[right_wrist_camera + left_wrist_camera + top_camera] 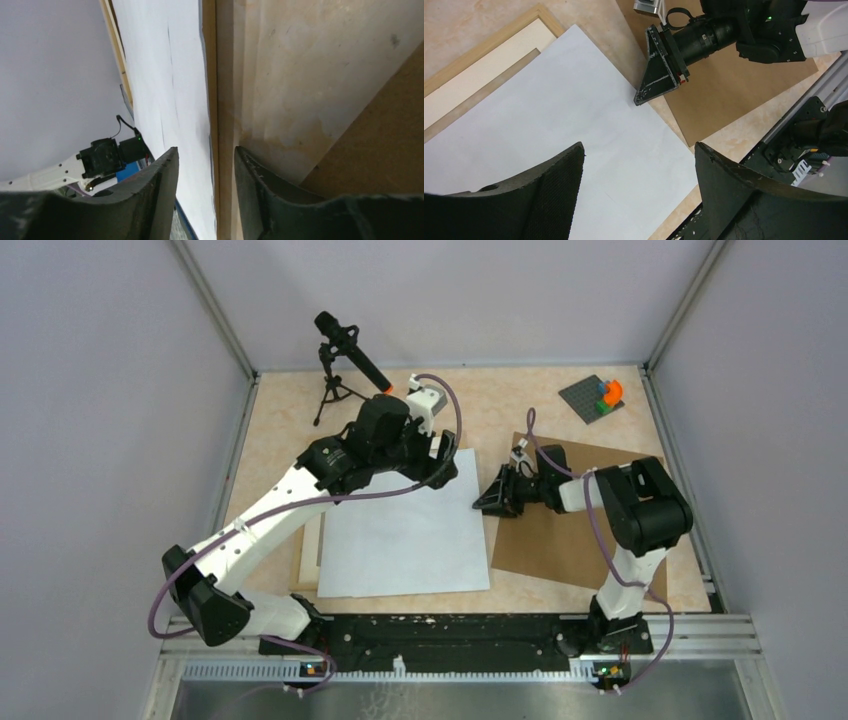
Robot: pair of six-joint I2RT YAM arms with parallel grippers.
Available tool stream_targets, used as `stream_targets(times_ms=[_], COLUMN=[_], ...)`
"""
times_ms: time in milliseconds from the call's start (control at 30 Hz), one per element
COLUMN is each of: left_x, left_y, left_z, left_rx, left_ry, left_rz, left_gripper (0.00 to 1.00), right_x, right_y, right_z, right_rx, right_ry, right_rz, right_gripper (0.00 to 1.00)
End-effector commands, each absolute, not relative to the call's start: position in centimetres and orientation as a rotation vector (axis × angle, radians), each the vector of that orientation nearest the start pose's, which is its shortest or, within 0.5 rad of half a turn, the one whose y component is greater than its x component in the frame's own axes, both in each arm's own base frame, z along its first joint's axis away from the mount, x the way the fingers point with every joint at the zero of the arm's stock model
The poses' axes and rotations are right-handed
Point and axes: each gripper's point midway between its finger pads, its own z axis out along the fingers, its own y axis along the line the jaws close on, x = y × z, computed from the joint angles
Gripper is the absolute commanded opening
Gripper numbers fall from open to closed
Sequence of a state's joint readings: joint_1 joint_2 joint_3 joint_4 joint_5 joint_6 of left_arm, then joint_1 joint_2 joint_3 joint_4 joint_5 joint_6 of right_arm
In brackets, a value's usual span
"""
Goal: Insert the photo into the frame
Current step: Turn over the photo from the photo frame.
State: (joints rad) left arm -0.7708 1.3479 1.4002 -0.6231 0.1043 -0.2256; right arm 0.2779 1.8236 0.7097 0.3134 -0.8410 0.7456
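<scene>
Down at the near edge we see the metal rail (720, 625) where both arms are bolted. Just past it lies the photo (405, 530), white side up (we cannot see its printed side). It rests on top of the frame (308, 562), but crooked: a strip of light wood and some cream mat (479, 75) peek out on the left.

So we think the job is about half done. The photo has reached the frame, yet it is not lined up inside the wood strips. It needs a nudge and a turn to drop in flat.

The left gripper (639, 150) hangs above the photo with its jaws wide apart and nothing between them. The right gripper (206, 150) sits low at the photo's right edge, over a brown board (560, 540). Its jaws are close together, and we cannot tell if they pinch the paper.

The table (290, 415) is pale and marbled. Farther back stand a telescope on a tripod (340, 355) and a grey plate with bright blocks (598, 398). Plain grey walls (450, 290) close it all in.
</scene>
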Motion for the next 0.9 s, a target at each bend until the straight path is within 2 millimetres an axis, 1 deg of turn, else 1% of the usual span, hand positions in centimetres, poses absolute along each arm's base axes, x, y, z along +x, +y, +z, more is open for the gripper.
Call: stream_targets(times_ms=[0,67,133,267,467,533,700,800,867], left_x=[26.9,27.1,27.4,27.9,28.9,29.2,29.5,29.4,29.3], left_y=[-28.4,-28.1,-27.7,-27.3,-26.6,-26.3,-25.1,-24.5,-24.0], left_z=[28.1,28.1,28.2,28.2,28.4,28.8,29.9,30.9,31.6], left_rx=[0.631,0.623,0.614,0.596,0.578,0.568,0.531,0.513,0.496], left_ry=[2.082,2.084,2.082,2.074,2.056,2.044,2.009,1.97,1.946], left_rz=[-0.683,-0.674,-0.665,-0.648,-0.62,-0.61,-0.579,-0.575,-0.567], left_gripper=[0.84,0.84,0.84,0.84,0.84,0.84,0.84,0.84,0.84], right_x=[31.1,31.3,31.4,31.4,31.1,30.8,29.6,28.7,28.3], right_y=[25.5,25.8,26.0,25.9,26.0,26.4,28.2,29.1,29.1], right_z=[4.2,4.2,4.4,5.9,9.1,10.4,12.9,14.6,15.8], right_rx=[0.021,0.012,0.007,-0.053,-0.286,-0.356,-0.536,-0.598,-0.61], right_ry=[2.416,2.408,2.394,2.349,2.184,2.097,1.938,1.849,1.794], right_rz=[1.487,1.505,1.512,1.497,1.451,1.456,1.413,1.423,1.425], right_gripper=[0.41,0.32,0.19,0.0,0.0,0.0,0.0,0.0,0.0])
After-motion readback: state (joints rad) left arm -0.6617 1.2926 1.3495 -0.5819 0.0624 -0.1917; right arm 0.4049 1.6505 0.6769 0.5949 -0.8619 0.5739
